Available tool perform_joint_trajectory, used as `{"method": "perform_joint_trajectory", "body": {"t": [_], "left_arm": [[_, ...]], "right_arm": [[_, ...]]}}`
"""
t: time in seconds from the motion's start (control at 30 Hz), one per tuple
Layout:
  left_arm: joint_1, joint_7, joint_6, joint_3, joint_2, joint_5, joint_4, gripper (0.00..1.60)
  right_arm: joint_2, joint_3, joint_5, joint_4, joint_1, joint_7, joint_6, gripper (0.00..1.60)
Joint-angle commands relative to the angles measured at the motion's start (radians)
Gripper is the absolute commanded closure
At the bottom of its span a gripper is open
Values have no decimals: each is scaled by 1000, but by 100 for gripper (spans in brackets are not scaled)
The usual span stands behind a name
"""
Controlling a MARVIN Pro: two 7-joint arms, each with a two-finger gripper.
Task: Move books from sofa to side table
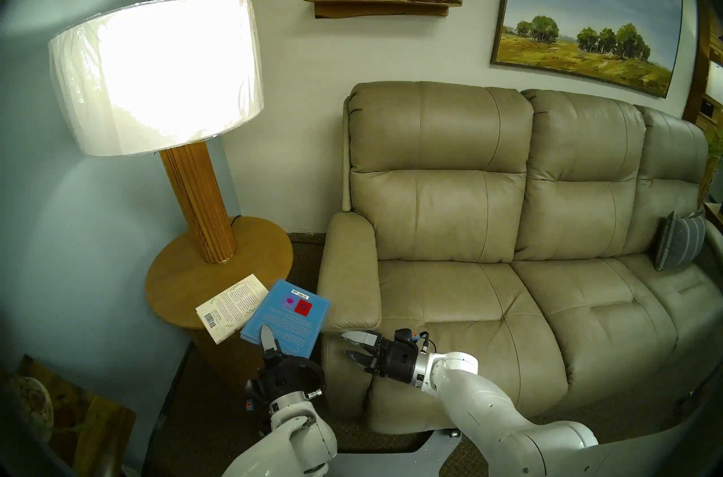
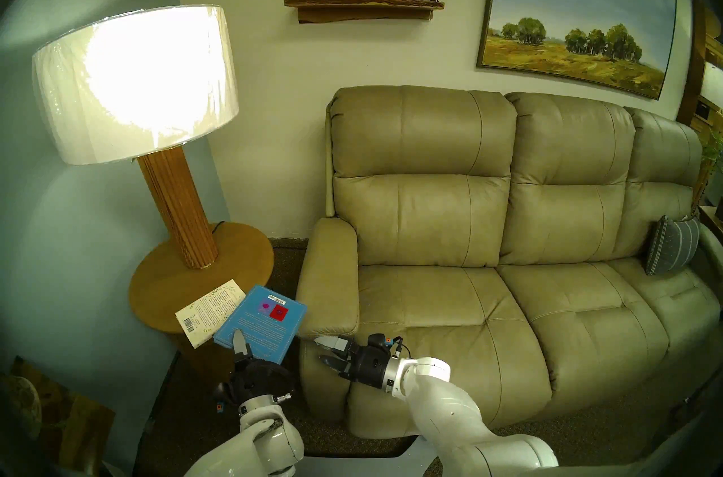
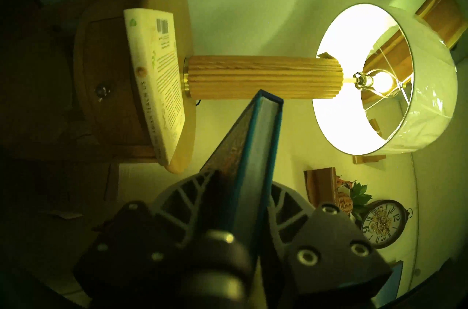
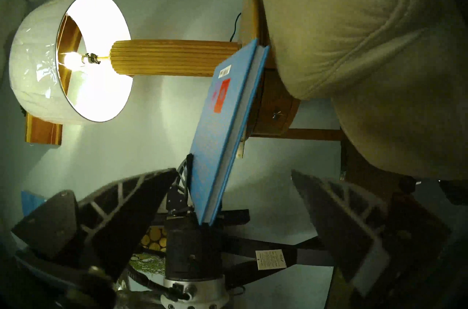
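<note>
Books nearly moved: cream one down, blue one in transit.
Head views: cream book [image 1: 231, 306] lies on side table [image 1: 187, 269], overhanging; sofa [image 1: 508, 292] bare of books. Left wrist: left gripper [image 3: 243, 189] clamped on blue book [image 3: 263, 128], not yet set down. Right wrist: right gripper [image 4: 233, 199] spread wide, holding nothing.
</note>
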Motion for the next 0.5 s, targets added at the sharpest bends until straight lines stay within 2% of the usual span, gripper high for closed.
{"method": "perform_joint_trajectory", "body": {"t": [0.0, 0.17, 0.3, 0.47], "left_arm": [[44, -47, -16, -79, 60, -15, -117, 160], [70, 8, -26, -149, 91, -68, -183, 160], [89, 57, -36, -178, 115, -102, -227, 160], [93, 192, -75, -185, 158, -150, -296, 160]], "right_arm": [[24, 16, 34, -48, -21, 95, 9, 0], [30, 26, 45, -56, -34, 77, 19, 0], [32, 26, 51, -71, -45, 77, 26, 0], [37, 23, 60, -86, -55, 72, 35, 0]]}}
